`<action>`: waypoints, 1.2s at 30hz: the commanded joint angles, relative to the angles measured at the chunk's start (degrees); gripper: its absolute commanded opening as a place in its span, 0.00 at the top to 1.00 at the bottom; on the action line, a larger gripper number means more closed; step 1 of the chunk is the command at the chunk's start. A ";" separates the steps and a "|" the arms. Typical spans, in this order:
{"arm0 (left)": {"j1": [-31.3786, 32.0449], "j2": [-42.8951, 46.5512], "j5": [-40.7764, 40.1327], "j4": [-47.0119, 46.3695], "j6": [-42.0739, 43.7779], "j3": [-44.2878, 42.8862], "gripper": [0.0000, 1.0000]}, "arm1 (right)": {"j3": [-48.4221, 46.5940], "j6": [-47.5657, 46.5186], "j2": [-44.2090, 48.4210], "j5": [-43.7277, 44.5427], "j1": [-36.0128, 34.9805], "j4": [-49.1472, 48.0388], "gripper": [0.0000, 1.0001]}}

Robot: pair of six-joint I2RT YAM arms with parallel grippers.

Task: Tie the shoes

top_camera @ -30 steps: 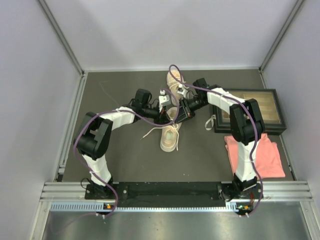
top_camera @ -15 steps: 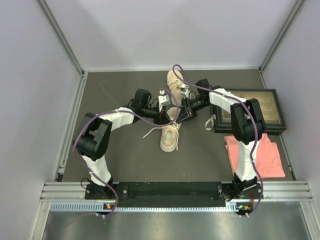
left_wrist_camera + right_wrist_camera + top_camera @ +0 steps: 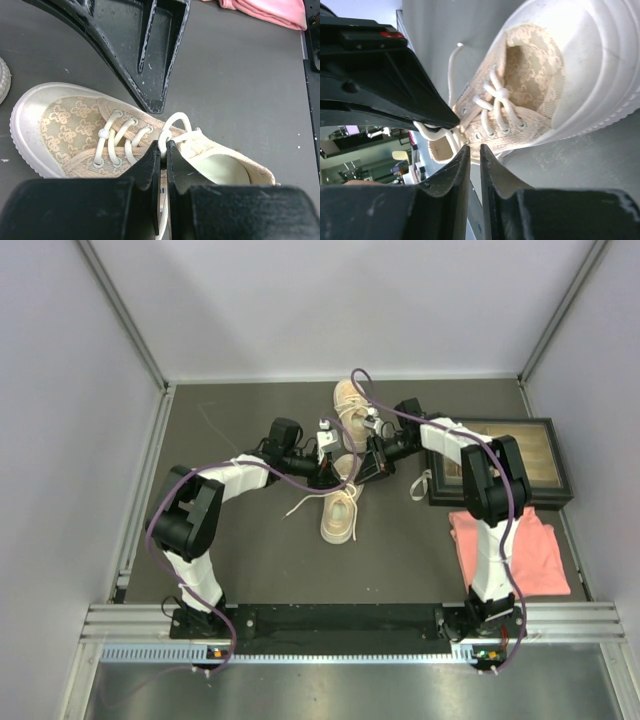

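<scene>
**Both claws at the laces of the near shoe, bow not formed**

1. A beige lace-fabric low-top sneaker (image 3: 339, 512) lies at mid-desk, heel toward 6 o'clock. Its toe is under the two claws.
2. A second beige sneaker (image 3: 350, 403) lies just beyond it at 12 o'clock.
3. The left claw (image 3: 162, 146) comes in from 9 o'clock. It is closed on a white lace (image 3: 176, 120) at the top eyelets, and a strand runs down between its fingers (image 3: 149, 165).
4. The right claw (image 3: 474, 149) comes in from 3 o'clock, just beside the left one above the tongue. Its fingers (image 3: 492, 167) stand close together with a thin slit between them. Whether it pinches any lace cannot be told.
5. A loose lace end trails on the grey desk (image 3: 240, 560) toward 8 o'clock of the near shoe.
6. A dark-framed wooden picture frame (image 3: 548, 424) lies at 3 o'clock. A folded pink cloth (image 3: 530, 565) lies at 4 o'clock.
</scene>
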State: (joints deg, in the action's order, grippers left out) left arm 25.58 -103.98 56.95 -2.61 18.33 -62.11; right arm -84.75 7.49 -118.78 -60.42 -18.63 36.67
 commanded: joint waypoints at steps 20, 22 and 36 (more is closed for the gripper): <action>-0.01 2.65 0.27 -3.63 -0.40 0.76 1.00 | -1.12 -1.07 -0.48 -4.79 -2.81 0.60 0.75; -0.01 2.65 0.09 -3.89 -0.75 0.85 1.00 | -1.12 -1.59 -0.40 -4.88 -2.90 0.60 0.75; -0.10 2.21 -0.08 -6.00 -3.21 1.29 1.00 | -1.56 -2.57 -0.93 -2.24 -4.13 0.69 0.73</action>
State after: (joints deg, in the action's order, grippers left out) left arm 25.58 -103.98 56.51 -4.38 16.14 -61.39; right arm -84.75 5.56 -119.66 -62.59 -21.82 38.61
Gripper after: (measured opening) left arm 0.078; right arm 0.256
